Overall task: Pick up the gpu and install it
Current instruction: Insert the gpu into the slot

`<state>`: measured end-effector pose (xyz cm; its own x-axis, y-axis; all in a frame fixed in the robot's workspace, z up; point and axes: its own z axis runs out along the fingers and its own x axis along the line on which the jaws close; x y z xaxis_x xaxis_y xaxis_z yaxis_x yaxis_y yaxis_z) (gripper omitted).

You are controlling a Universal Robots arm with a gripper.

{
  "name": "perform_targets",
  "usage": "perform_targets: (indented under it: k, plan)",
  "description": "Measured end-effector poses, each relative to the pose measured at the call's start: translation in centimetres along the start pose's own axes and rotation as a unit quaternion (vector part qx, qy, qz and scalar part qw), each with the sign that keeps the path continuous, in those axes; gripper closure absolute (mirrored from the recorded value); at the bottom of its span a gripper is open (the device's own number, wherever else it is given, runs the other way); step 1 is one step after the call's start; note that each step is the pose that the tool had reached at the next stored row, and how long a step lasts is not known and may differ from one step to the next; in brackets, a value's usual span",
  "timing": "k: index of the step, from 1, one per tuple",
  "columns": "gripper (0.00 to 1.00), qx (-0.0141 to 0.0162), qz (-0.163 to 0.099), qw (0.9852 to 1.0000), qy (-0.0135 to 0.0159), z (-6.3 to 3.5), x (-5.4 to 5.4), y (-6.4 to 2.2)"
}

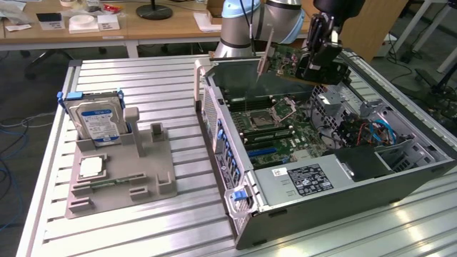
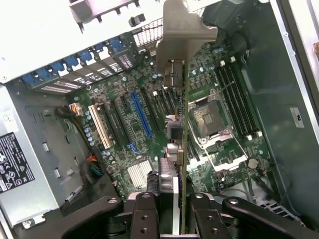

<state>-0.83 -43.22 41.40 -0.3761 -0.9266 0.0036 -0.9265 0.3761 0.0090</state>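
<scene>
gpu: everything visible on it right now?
The gpu is a thin green circuit board with a silver metal end bracket, clamped edge-on by the gripper. It hangs tilted in the air over the open computer case, above the motherboard, not seated in any slot.

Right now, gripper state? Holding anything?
gripper: shut on the gpu, held in the air above the open computer case.
</scene>
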Motion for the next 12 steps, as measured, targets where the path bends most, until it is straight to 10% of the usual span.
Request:
perform_targets:
  k: [12]
  plan:
    - [0.72,0.0002,-0.036,0.9994,0.0003,0.0,0.11,-0.04]
